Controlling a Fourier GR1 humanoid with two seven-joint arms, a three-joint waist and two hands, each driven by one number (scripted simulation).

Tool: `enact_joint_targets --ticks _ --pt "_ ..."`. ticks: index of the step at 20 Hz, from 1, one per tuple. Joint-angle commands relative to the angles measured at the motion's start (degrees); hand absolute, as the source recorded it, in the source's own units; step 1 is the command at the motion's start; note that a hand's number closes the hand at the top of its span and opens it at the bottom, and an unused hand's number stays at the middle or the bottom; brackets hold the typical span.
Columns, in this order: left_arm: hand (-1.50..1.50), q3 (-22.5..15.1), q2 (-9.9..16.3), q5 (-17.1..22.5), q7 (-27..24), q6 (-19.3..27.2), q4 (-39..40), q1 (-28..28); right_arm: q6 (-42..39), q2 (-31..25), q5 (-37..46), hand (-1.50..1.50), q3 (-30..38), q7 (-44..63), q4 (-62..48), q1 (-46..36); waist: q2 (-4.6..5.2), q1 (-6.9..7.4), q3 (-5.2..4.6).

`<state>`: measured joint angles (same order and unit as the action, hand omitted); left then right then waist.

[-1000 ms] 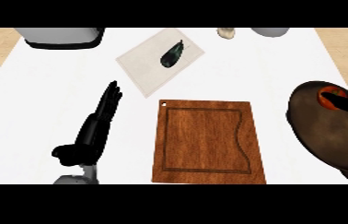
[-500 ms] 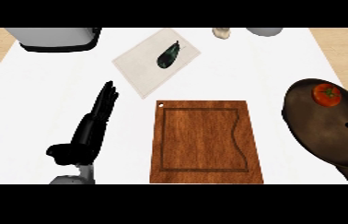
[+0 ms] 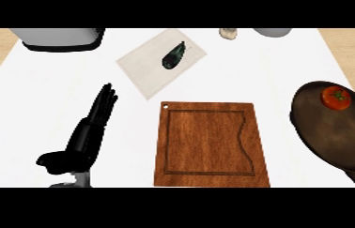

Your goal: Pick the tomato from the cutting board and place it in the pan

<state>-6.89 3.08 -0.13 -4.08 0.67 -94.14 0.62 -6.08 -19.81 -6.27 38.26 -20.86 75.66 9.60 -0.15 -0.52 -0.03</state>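
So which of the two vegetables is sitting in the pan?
The red tomato, in the dark pan at right; the dark eggplant lies on the pale cloth.

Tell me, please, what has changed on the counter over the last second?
The tomato in the pan now shows fully; a second ago something dark partly hid it. The left robot hand stayed open beside the cutting board; the eggplant and cloth did not move.

The left hand (image 3: 88, 133) shows at the lower left of the head view, its black fingers (image 3: 104, 102) straight and held together, pointing up and slightly right, the thumb (image 3: 50, 160) jutting out to the left, with a bit of grey forearm (image 3: 75, 181) below it.
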Motion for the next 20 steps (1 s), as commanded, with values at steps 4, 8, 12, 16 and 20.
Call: enact_joint_targets --ticks 4,8,12,16,20 --pt "0.00 -0.6 -2.2 -2.0 -7.1 1.0 6.8 0.1 0.9 6.4 2.6 -1.50 -1.8 -0.2 9.8 7.4 0.13 0.17 -0.01" --pt "0.00 -0.6 -1.5 -0.9 -0.9 -0.3 1.9 0.7 -1.0 4.8 4.1 -1.50 -0.8 -3.4 3.8 5.4 0.13 0.44 0.03" --pt "0.00 -1.1 -1.4 -1.3 -2.7 -0.4 -0.1 3.3 -3.8 5.7 1.4 -1.50 2.1 0.6 13.9 13.0 0.08 0.28 0.01" --pt "0.00 -0.1 -2.2 -1.4 -0.5 0.4 1.1 0.0 -0.1 9.2 7.4 -1.50 -0.3 -1.7 10.9 11.3 0.12 0.36 0.02" --pt "0.00 1.4 0.1 0.2 1.7 -2.3 -1.2 -0.1 -2.0 6.7 6.3 -1.50 1.8 2.6 15.6 11.4 0.10 0.40 0.02"
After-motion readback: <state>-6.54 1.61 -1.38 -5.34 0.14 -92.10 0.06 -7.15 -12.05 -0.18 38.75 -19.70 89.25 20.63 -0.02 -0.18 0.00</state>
